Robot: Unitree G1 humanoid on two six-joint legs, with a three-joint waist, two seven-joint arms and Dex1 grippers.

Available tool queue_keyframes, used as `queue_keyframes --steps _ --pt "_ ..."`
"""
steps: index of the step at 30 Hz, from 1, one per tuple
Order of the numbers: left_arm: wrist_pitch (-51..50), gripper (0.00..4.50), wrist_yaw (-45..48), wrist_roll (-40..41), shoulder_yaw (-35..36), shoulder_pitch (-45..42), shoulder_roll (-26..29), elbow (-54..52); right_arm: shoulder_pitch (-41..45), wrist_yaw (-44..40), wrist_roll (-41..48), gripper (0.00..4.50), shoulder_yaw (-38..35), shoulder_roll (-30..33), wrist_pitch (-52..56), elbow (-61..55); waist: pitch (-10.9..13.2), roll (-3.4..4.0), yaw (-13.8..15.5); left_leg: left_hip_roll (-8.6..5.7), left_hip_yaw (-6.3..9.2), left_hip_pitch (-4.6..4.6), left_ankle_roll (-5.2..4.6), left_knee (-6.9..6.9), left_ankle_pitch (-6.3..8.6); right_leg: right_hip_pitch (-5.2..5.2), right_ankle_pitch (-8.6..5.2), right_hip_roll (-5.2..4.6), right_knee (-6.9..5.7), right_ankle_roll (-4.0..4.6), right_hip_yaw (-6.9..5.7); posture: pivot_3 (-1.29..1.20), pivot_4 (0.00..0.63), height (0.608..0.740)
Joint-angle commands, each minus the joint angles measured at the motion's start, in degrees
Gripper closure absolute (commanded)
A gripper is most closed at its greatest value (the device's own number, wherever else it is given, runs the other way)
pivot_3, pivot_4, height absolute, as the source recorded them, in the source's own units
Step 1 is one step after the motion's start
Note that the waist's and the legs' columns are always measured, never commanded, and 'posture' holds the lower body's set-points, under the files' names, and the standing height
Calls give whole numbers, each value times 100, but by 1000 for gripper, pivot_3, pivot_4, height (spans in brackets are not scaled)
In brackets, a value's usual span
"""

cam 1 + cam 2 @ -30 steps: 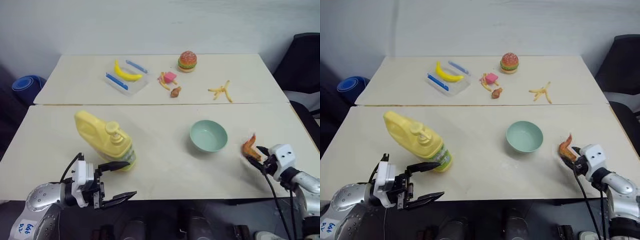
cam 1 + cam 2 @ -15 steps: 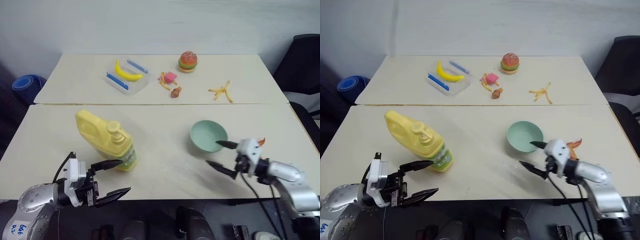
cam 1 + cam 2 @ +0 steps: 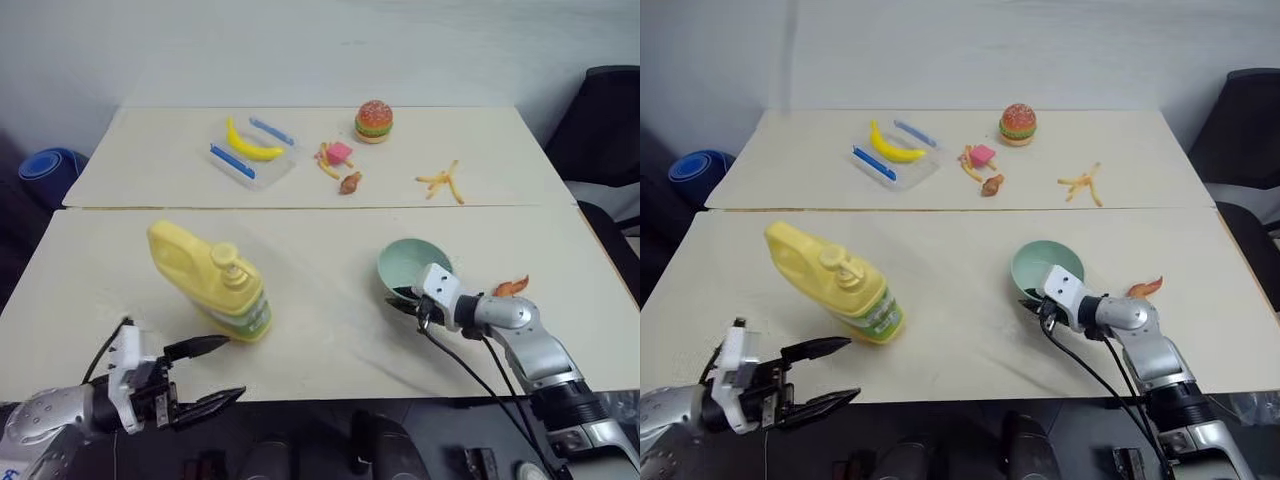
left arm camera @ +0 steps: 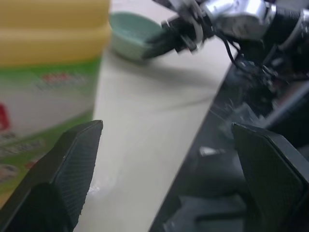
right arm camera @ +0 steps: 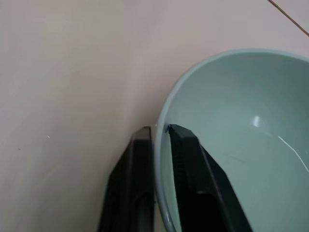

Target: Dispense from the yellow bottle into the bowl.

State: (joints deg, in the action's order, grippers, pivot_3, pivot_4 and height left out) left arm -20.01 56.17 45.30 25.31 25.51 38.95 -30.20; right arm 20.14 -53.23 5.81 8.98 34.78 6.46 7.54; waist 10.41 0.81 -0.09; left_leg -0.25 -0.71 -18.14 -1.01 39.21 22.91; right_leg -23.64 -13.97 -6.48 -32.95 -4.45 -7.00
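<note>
Since a second ago the right gripper (image 5: pixel 159 133) has swung in from beside the orange toy (image 3: pixel 509 288) to the bowl (image 3: pixel 410 263), its fingers now pinching the near rim. The left gripper (image 3: pixel 212 372) has pulled back from the yellow bottle (image 3: pixel 205 278), fingers spread wide. The yellow bottle stands left of the bowl, upright, its pump uppermost.

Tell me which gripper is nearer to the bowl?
Right. The right gripper is shut on the bowl rim, one finger inside, one outside. The left gripper hangs open near the bottle, far away.
</note>
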Motion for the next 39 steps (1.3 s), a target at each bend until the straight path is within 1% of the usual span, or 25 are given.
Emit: queue_keyframes --steps 1,4,5,7,9,10,12,13,16,18,21,24,29,33,35,39 --pt "-208 620 -193 852 836 232 -24 -460 46 -633 357 4500 40 98 -77 -404 -2 -4 14 1 8 -1 2 0 -1 0 -1 0 -1 2 -4 0 150 740" --pt "-541 1481 -440 1925 1621 306 173 -750 61 -1657 910 4500 59 418 -224 -1189 5 2 16 1 9 -8 2 0 -1 -3 -2 0 2 3 -5 0 150 740" --pt "-634 1860 -517 2206 1814 287 254 -799 74 -1902 1029 4500 68 515 -273 -1381 8 3 20 1 10 -9 1 0 0 -2 -2 0 5 3 -5 0 150 740" --pt "-840 2487 -801 2957 2204 -5 629 -815 179 -2382 1215 4500 118 812 -229 -1853 9 2 36 0 13 -6 1 1 0 3 -1 0 9 2 -6 0 150 740" --pt "-960 3157 -1160 3428 2224 -615 1074 -695 354 -2566 1343 4500 133 999 0 -2231 10 3 80 -2 16 -3 1 2 0 8 0 0 9 1 -7 0 150 740" --pt "-979 3470 -1282 3482 2076 -1002 1250 -601 462 -2685 1345 4500 170 1063 -64 -2369 9 2 102 -4 18 -1 1 5 0 9 0 -1 5 1 -6 0 150 740" --pt "-1038 4162 -1411 3391 1660 -1712 1503 -399 657 -2760 1420 4500 220 1082 49 -2615 8 2 104 -5 19 1 7 5 -3 9 3 0 3 3 -7 0 150 740" --pt "-1024 4479 -1458 3185 1314 -2158 1583 -287 778 -2828 1466 4500 268 1088 124 -2730 10 4 111 -6 18 4 9 5 -2 11 2 2 -1 4 -7 0 150 740" --pt "-1073 4479 -1506 2651 278 -3291 1578 35 1159 -2872 1654 4500 454 1018 632 -3052 10 3 118 -7 15 1 15 5 -6 8 4 14 -12 1 -10 0 150 740" --pt "-1060 4479 -1365 2232 -195 -3687 1489 217 1441 -2829 1712 4500 597 877 854 -3148 8 0 102 -5 15 -8 21 5 -12 3 6 22 -21 -1 -14 0 150 740" --pt "-1000 4479 -1207 1787 -580 -4032 1318 501 1814 -2758 1698 4500 786 686 1090 -3202 9 -3 -2 -2 9 -10 22 4 -13 2 7 29 -13 -2 -15 0 150 740" --pt "-1044 4479 -1107 1572 -770 -4235 1175 667 2065 -2773 1753 4500 937 588 1370 -3296 11 -8 -9 2 9 -10 24 4 -14 3 7 30 -10 -3 -17 0 150 740" --pt "-1159 4479 -980 1341 -929 -4325 1048 687 2218 -2794 1857 4500 1092 525 1720 -3421 10 -10 0 3 15 -10 27 4 -16 3 7 24 -11 -2 -19 0 150 740" --pt "-1212 4479 -971 1065 -1069 -4247 1016 644 2385 -2729 1725 4500 1180 462 1853 -3334 9 -12 4 0 17 -9 25 5 -17 5 8 18 -11 -4 -19 0 150 740" --pt "-1160 4479 -931 781 -1180 -4154 1067 606 2477 -2718 1766 4500 1209 405 1945 -3339 9 -12 2 0 16 -6 25 5 -17 6 8 18 -13 -4 -18 0 150 740" --pt "-1184 4479 -1026 694 -1204 -4067 954 553 2562 -2791 1825 4500 1261 350 1960 -3339 9 -12 8 0 17 -2 27 5 -17 10 8 16 -13 -4 -19 0 150 740"
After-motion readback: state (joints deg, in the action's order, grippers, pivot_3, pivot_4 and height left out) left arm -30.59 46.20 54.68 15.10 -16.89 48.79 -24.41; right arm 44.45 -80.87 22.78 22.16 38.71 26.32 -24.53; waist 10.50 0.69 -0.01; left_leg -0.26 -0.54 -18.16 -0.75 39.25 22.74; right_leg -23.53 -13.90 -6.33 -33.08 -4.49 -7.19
